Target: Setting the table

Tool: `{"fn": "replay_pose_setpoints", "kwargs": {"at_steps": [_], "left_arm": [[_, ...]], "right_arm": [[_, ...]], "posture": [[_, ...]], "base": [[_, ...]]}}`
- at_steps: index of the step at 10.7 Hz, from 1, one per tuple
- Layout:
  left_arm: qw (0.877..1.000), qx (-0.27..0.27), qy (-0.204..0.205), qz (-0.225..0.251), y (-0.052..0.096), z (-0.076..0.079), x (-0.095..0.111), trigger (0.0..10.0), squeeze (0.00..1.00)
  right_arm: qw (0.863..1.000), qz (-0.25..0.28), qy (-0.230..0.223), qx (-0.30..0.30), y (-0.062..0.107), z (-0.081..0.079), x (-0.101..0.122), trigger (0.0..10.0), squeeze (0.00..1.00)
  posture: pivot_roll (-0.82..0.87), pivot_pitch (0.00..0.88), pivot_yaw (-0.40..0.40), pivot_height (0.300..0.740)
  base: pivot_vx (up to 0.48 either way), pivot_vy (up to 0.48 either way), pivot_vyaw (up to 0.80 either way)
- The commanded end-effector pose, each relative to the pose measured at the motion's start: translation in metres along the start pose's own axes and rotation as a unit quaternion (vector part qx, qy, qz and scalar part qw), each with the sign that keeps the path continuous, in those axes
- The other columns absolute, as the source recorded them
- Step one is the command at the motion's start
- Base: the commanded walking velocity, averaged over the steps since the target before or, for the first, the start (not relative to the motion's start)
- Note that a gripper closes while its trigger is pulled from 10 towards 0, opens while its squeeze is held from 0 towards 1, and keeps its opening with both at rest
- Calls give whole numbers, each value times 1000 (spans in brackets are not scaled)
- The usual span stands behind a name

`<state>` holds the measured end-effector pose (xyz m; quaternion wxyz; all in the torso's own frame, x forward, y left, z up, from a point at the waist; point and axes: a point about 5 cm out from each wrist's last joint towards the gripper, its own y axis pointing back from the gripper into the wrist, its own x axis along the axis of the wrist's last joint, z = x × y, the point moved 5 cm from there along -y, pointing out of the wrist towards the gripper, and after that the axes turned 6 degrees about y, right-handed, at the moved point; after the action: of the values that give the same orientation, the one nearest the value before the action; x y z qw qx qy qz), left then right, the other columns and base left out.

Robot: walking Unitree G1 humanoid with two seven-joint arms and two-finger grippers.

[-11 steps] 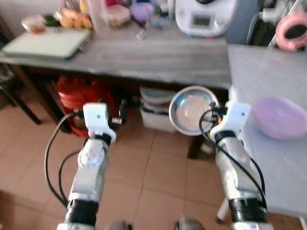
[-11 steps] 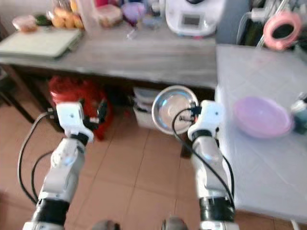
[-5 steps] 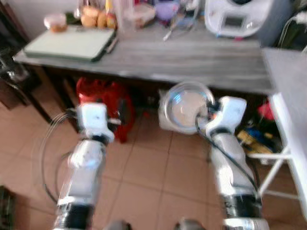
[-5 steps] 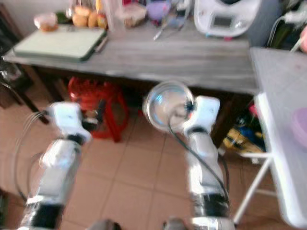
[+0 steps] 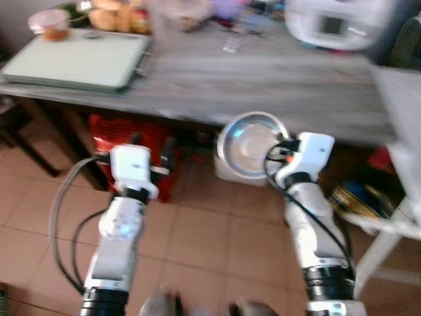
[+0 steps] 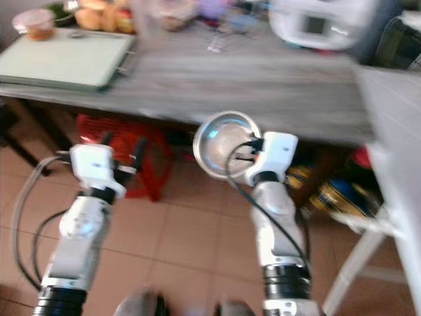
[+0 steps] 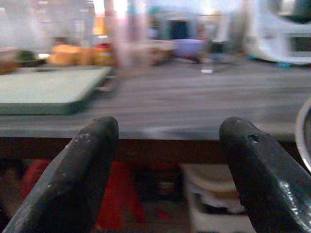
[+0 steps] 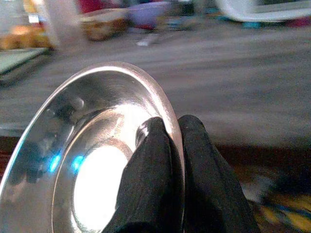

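Note:
A shiny steel bowl (image 5: 248, 143) is held up on edge in front of the long grey wooden table (image 5: 263, 79). My right gripper (image 8: 172, 145) is shut on the bowl's rim (image 8: 160, 97), one finger inside and one outside. In the eye views the right gripper (image 5: 279, 148) sits at the bowl's right side, just short of the table's front edge. My left gripper (image 7: 165, 165) is open and holds nothing. It points at the table front, level with the right one, and appears as the left gripper (image 5: 151, 148) above a red stool.
On the table lie a pale green board (image 5: 72, 59) at the left, orange fruit (image 5: 112, 20) and containers at the back, and a white appliance (image 5: 329, 26). Beneath it stand a red stool (image 5: 125, 135) and a white box (image 5: 230, 174). A white table corner (image 5: 404, 158) juts in at the right.
The camera has swung left and the picture is blurred: the pink bowl on the white table has slid out of view. Both arms keep their pose, the bowl still held.

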<state>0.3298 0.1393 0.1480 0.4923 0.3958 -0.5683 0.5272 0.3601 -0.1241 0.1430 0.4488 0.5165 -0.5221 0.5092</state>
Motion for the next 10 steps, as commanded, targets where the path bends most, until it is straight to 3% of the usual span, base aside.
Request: {"fn": "replay_pose_setpoints", "kwargs": {"at_steps": [1,3,5,8,10], "left_arm": [[1000,3,1,-4,2,-3,-1,10000,0],[1000,-9,1,-8,4,2,-2,10000,0],[1000,-26,13,-9,8,15,-2,10000,0],[999,-18,18,-25,19,13,-10,10000,0],[999,-5,20,-43,27,9,-15,10000,0]], "right_arm": [[1000,4,-2,9,1,-6,3,10000,0],[1000,2,0,-11,1,4,1,10000,0],[998,1,-3,-67,2,29,3,10000,0],[996,-5,-1,-88,3,41,0,10000,0],[994,-11,-23,-105,-8,49,5,10000,0]], "posture": [[-41,168,-2,740],[-39,176,2,740],[-37,185,7,740],[-30,189,6,740],[-23,197,4,740]], "base": [[480,0,0],[480,0,0],[474,0,-400],[0,0,-215],[0,0,0]]}}
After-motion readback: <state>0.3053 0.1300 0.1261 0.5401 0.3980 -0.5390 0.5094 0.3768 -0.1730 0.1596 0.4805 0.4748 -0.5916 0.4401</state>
